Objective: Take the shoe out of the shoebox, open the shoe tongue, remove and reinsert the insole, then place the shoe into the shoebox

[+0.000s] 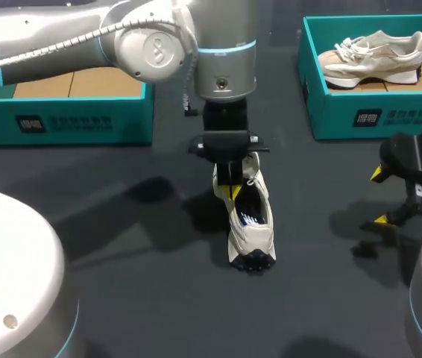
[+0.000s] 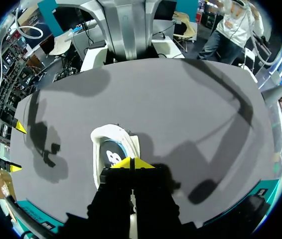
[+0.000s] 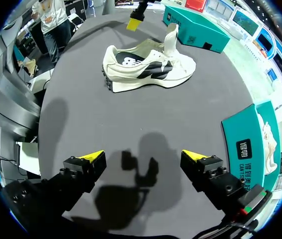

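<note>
Lying just beneath the left pincer (image 1: pixel 233 189), the shoe (image 1: pixel 250 226)

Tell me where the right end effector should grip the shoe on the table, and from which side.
Probably the heel collar, from above. The shoe stands upright on its sole, mouth open upward, so one finger fits inside, one behind the heel. The left end effector crowds the tongue end; the heel end is free.
</note>
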Motion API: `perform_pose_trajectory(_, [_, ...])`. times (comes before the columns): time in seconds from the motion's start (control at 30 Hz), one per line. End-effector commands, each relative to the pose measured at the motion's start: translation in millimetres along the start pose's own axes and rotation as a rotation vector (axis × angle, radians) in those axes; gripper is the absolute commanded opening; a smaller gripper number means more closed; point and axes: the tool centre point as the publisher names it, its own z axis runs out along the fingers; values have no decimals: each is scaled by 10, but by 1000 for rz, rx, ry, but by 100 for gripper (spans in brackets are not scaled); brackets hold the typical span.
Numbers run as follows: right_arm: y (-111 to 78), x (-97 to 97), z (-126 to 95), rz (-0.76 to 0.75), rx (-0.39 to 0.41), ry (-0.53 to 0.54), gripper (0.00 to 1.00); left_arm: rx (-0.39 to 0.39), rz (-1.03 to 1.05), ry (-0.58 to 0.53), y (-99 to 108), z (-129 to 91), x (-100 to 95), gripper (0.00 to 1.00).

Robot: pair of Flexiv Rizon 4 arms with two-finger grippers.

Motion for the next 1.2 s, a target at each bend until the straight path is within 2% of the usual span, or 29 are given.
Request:
perform_pose_trajectory(0.03, [-3, 21, -7, 0, 2, -3, 100, 0, 0, 6, 7, -11, -14, 0])
perform_pose_trajectory(0.1, [-3, 21, -7, 0, 2, -3, 100, 0, 0, 6, 7, -11, -14, 0])
perform_pose_trajectory(0.17, [-3, 21, -7, 0, 2, -3, 100, 7, 12, 18, 53, 94, -114, 0])
perform_pose_trajectory(0.47, [-3, 21, -7, 0, 2, -3, 100, -22, 39, 76, 119, 387, -274, 0])
perform_pose_trajectory(0.63, [-3, 21, -7, 0, 2, -3, 100, -43, 29, 124, 168, 590, -258, 0])
perform_pose_trajectory(0.9, [-3, 21, -7, 0, 2, -3, 100, -46, 23, 179, 200, 829, -109, 0])
perform_pose_trajectory(1.2, [-3, 21, -7, 0, 2, -3, 100, -80, -10, 175, 362, 1195, -142, 0])
